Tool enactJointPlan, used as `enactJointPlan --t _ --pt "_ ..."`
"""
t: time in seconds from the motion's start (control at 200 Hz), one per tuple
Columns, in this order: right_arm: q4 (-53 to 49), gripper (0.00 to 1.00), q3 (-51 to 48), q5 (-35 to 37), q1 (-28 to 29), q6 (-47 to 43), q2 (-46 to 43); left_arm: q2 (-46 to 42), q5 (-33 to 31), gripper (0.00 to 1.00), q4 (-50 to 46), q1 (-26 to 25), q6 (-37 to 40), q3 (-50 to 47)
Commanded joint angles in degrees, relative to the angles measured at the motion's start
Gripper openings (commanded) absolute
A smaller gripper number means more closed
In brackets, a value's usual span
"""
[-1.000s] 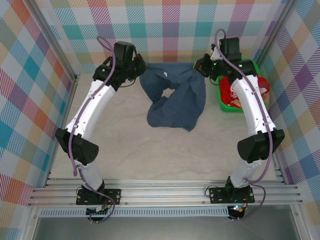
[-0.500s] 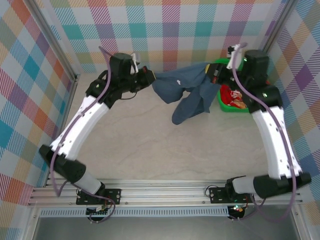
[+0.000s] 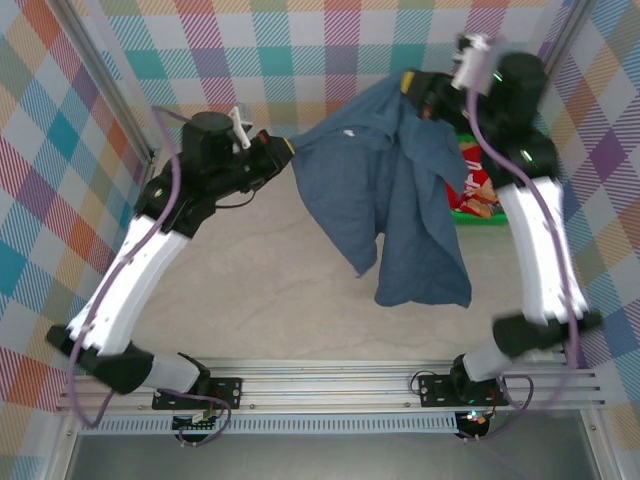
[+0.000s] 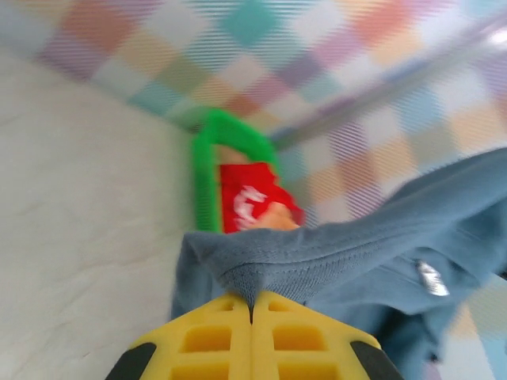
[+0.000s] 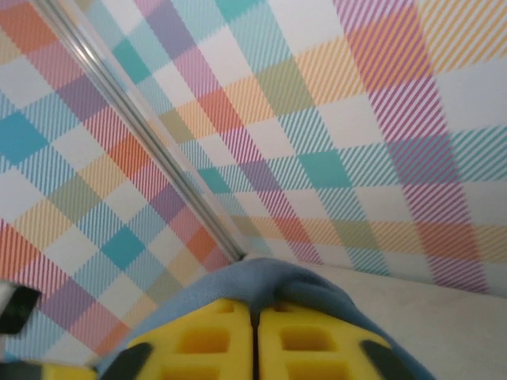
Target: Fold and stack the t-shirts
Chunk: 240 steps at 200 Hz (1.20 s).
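A pair of slate-blue shorts hangs in the air between both arms, its body drooping toward the table. My left gripper is shut on one corner of it; in the left wrist view the cloth bunches out of the yellow pads. My right gripper is raised high and shut on the other corner, the blue fabric pinched between its pads. A red t-shirt with white lettering lies in the green basket.
The green basket stands at the back right, partly hidden behind the hanging shorts and the right arm. Checked walls close in the table on three sides. Bare tabletop lies under and in front of the shorts.
Both arms have lifted and pulled apart, raising the slate-blue shorts off the table. They now hang spread and much longer than before.
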Motion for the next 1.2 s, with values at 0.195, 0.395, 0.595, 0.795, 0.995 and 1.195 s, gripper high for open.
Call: enactJointPlan --t 0.195,0.395,0.595,0.795,0.995,1.195 --pt "-39.6 0.54 48.8 0.3 3.0 5.0 48.3 19.1 -7.0 0.17 -8.9 20.8 -7.1 -10.0" --pt "-34.9 0.53 17.0 6.6 7.6 1.6 30.1 16.2 -7.4 0.57 -12.3 22.3 -1.1 -16.5" --pt "-16.2 0.51 -31.7 7.8 5.9 10.8 1.4 7.0 2.7 0.56 -11.7 11.9 -2.6 -33.4" --pt "-12.7 0.51 -57.2 6.5 3.8 17.0 -11.3 8.5 7.9 0.61 -7.7 1.2 -9.4 -39.8" --pt "-11.4 0.52 -71.1 6.2 0.6 22.8 -14.2 16.1 9.3 0.55 -5.9 -0.2 -8.7 -40.8" --pt "-6.5 0.48 -75.7 6.7 0.5 25.5 -9.9 20.3 2.1 0.16 -6.5 -0.3 -5.8 -41.6"
